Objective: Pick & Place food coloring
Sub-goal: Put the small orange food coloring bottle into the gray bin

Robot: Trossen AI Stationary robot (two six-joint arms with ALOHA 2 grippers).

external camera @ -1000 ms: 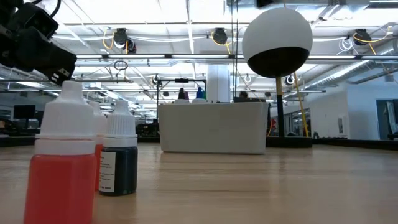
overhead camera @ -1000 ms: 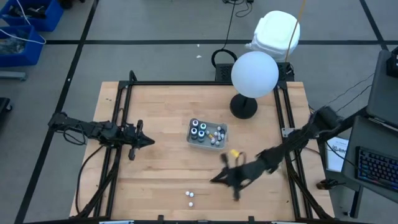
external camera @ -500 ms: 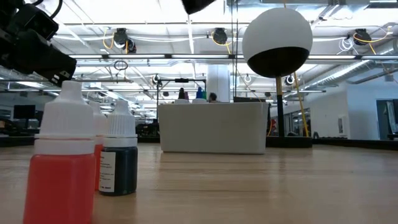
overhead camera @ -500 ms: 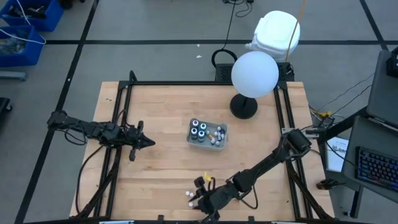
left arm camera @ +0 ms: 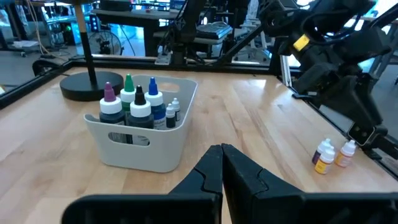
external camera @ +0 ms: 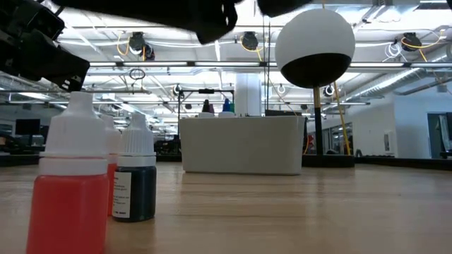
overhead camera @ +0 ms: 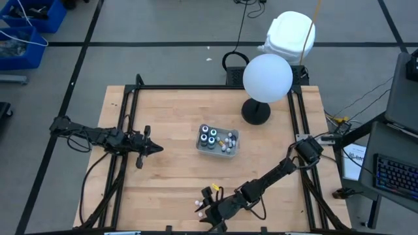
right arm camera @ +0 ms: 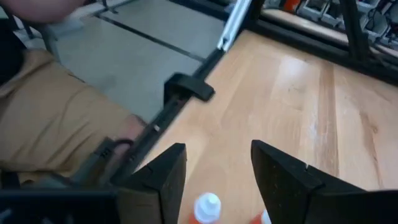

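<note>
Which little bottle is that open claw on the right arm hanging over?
Start at the grey tray mid-table, then drop to the table's near edge, where three loose bottles stand. The right gripper hangs open over them. Its wrist camera shows the orange bottle, white-capped, between its fingers, with another orange bottle alongside.

No word, brand or number can be read anywhere. The dark dropper bottle [external camera: 134, 182] standing at about 9 o'clock in the low view carries a white label with fine print, too small to make out. The labels on the bottles in the white bin [left arm camera: 144, 140] in the left wrist view are likewise illegible.
</note>
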